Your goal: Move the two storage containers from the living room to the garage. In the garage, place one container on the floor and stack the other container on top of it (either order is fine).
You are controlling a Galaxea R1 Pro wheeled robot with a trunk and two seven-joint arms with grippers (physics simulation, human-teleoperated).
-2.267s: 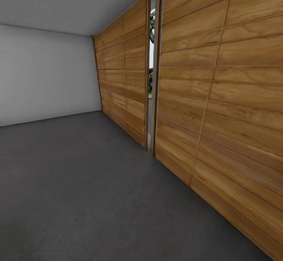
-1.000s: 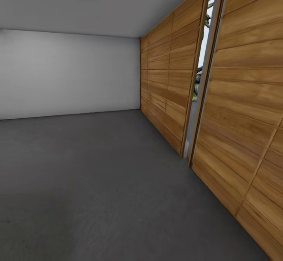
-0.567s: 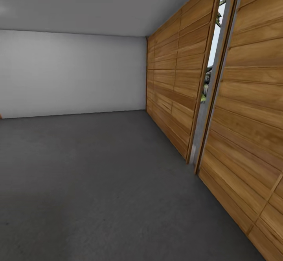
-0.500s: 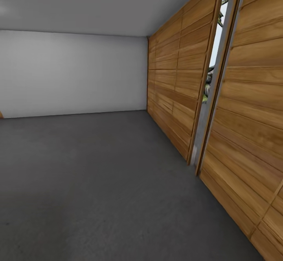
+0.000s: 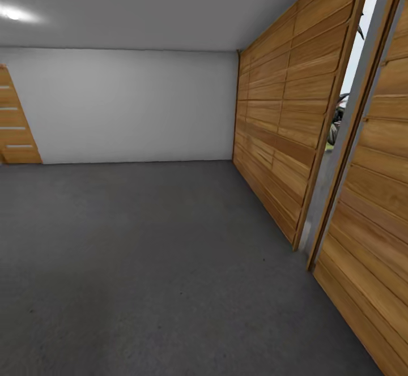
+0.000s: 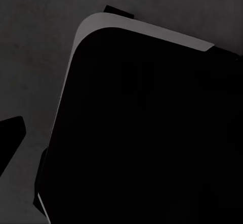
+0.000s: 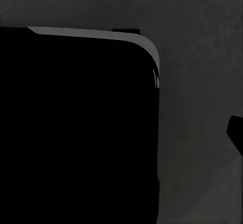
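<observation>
Garage: grey floor (image 5: 141, 263), pale wall (image 5: 130, 104), plank door (image 5: 283, 138) at the right.
Both wrist views look down at the floor (image 6: 35, 47) past a black rounded-cornered body (image 6: 147, 133) (image 7: 76, 133); whether either pincer is open or closed cannot be told. A wooden door (image 5: 14, 124) stands far left.

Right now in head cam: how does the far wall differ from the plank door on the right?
The far wall is plain pale grey; the plank door is warm wood in horizontal boards. The far wall faces the camera squarely; the plank door runs along the right side, receding toward it, with a narrow gap showing daylight and foliage. Both stand on the dark grey concrete floor and meet at the corner.
</observation>
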